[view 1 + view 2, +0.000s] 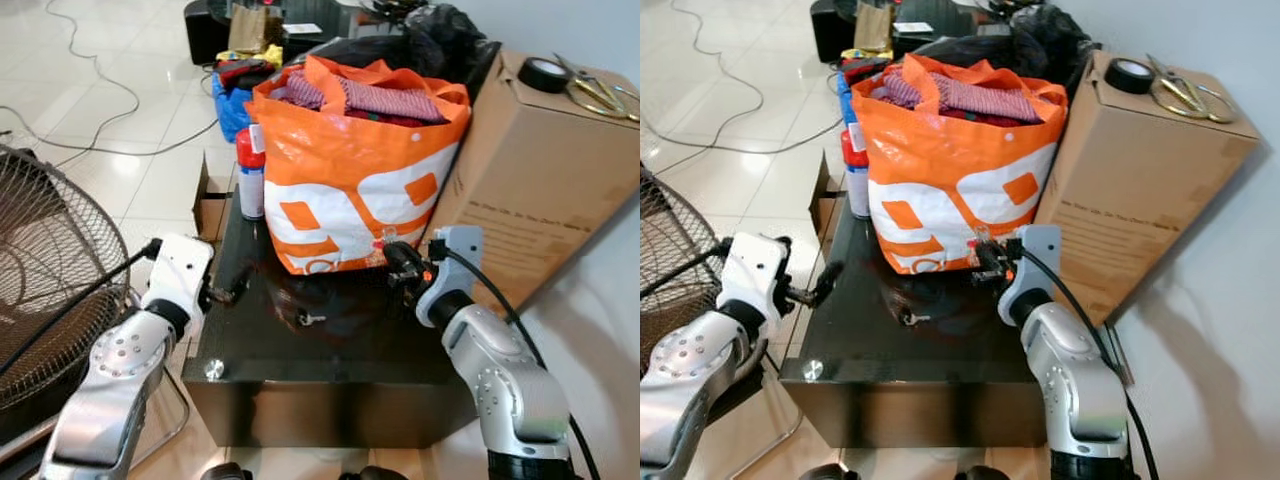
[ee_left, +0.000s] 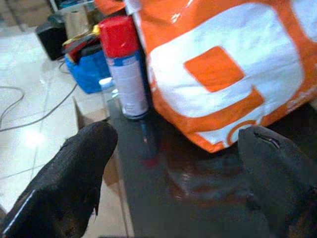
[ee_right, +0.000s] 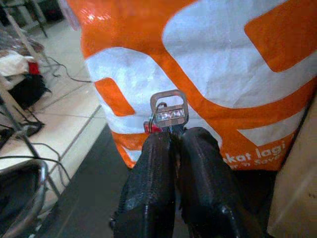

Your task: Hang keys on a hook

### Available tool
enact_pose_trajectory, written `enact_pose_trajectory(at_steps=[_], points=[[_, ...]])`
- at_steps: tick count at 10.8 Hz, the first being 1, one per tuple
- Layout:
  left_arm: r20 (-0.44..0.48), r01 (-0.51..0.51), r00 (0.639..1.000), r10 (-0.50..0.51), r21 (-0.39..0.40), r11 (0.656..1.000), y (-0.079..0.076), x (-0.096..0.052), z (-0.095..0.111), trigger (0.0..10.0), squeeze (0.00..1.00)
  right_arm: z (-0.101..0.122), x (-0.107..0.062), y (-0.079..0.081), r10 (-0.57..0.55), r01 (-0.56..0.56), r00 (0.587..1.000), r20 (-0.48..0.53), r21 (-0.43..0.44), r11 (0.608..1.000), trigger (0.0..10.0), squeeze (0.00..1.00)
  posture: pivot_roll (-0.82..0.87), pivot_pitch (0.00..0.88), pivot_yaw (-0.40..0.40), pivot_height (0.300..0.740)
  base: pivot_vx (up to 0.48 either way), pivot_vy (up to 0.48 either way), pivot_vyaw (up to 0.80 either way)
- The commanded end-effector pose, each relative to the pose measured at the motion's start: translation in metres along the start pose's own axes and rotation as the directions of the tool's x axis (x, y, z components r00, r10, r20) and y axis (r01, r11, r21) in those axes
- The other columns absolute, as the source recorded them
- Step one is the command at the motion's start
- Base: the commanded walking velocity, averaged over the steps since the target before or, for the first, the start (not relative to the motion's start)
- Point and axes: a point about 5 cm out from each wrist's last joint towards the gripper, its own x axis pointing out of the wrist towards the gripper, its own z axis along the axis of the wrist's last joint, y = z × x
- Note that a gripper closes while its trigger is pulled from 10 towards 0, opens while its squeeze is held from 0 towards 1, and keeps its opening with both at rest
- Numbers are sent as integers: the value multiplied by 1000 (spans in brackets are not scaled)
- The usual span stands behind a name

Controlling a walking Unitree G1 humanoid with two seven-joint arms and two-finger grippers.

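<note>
- The right gripper (image 3: 171, 141) has its fingers pressed together on the keys (image 3: 168, 113), which poke up from the fingertips just before the orange bag (image 1: 350, 170).
- The left gripper (image 1: 228, 293) is spread and holds nothing, over the dark table (image 1: 330, 350), farther from the keys.
- I can see no hook.

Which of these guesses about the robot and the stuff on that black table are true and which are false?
1. The right gripper pinches the keys. True.
2. The left gripper is closed around the spray can. False: its fingers are spread apart, holding nothing.
3. The orange bag stands on the black table. True.
4. The cardboard box has nothing on top. False: a tape roll and scissors lie there.
</note>
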Motion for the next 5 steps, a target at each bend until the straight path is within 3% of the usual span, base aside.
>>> enact_pose_trajectory(at_steps=[1, 2, 5], points=[[13, -24, 1000, 24, -2, 1000, 0, 2, 0, 10000, 0, 0, -3, -6, -50, 50, 999, 12, -4, 999, 3686, 0, 39, 0, -90, 740, 0, 0, 0], [30, -31, 999, 31, 10, 999, -1, 6, 2, 10000, 0, 0, -5, -11, -96, 97, 995, 28, -5, 995, 10000, 0, 39, 0, -90, 740, 0, 0, 0], [58, -15, 998, 12, 52, 999, -6, 15, 5, 10000, 0, 0, -5, -21, -154, 154, 985, 77, 12, 988, 10000, 0, 37, 0, -67, 740, 0, 0, 0]])
